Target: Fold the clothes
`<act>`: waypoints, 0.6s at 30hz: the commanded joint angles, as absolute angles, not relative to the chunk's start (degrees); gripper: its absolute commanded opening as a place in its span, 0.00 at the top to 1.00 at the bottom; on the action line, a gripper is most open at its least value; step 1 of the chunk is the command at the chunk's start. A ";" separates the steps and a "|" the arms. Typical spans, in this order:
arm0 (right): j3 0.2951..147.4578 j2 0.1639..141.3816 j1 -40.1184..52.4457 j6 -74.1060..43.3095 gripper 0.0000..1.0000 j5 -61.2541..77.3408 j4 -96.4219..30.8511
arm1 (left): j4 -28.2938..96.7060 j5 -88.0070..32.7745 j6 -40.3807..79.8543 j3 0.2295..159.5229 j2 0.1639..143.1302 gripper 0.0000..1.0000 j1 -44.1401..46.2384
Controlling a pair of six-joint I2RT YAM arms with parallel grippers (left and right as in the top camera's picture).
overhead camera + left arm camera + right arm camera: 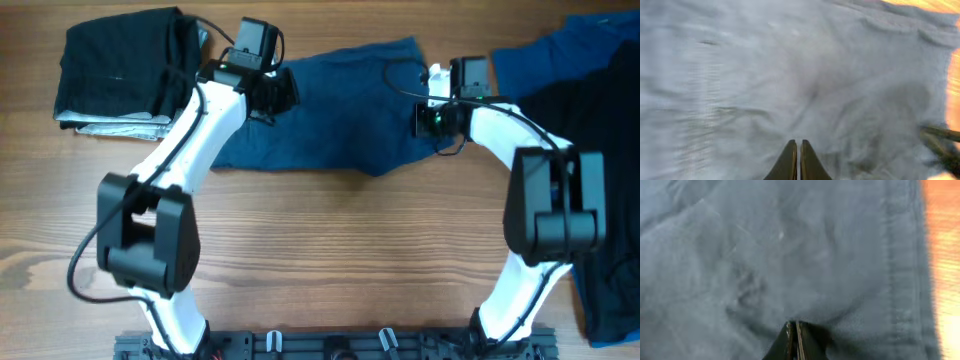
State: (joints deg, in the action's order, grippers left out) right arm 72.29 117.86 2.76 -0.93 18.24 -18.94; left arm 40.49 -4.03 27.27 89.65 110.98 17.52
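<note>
Seen from the 6 o'clock edge, the wooden table has most of the clothes on its far side. The navy shorts lie spread flat at 12 o'clock, one end toward 9 and the other toward 3. At 10 o'clock sits a folded black stack, squared off. It rests on a light grey garment whose edge shows beneath it on the near side. At 2 o'clock a brighter blue garment lies rumpled. A black garment overlaps it and trails down the right side toward 4 o'clock, partly hidden behind the right arm.

The left arm stretches from the 6 o'clock base up to the 9 o'clock end of the shorts. Its wrist view is blurred and washed pale, but the left gripper is plain enough. The two fingers are pressed flat together over wrinkled cloth, with a strip of table at 3 o'clock in that view. I cannot tell whether any fabric is nipped between them.

The right arm bends in to the 3 o'clock end of the shorts. The right gripper is likewise closed tight, finger against finger, with its tips down on the navy cloth. Creases gather toward the tips, though I cannot say for sure that cloth is caught there. A stitched hem runs from 12 to 6 just right of the fingers, and bare wood lies beyond it at 3 o'clock.
</note>
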 commanded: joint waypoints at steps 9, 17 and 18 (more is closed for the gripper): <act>72.75 121.95 3.01 -13.98 0.96 -0.40 -42.17 | 51.62 10.15 27.22 89.58 110.67 0.96 10.37; 72.88 121.91 2.98 -15.92 0.96 -5.45 -50.00 | 51.77 9.89 27.20 89.58 110.67 0.96 8.32; 73.65 121.82 2.96 -14.68 0.96 -4.40 -49.95 | 51.77 9.87 26.87 89.58 110.67 0.95 8.29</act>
State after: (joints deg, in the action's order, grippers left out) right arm 77.08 116.86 3.62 -15.64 3.14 -49.60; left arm 51.68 9.19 27.31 89.52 110.80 8.43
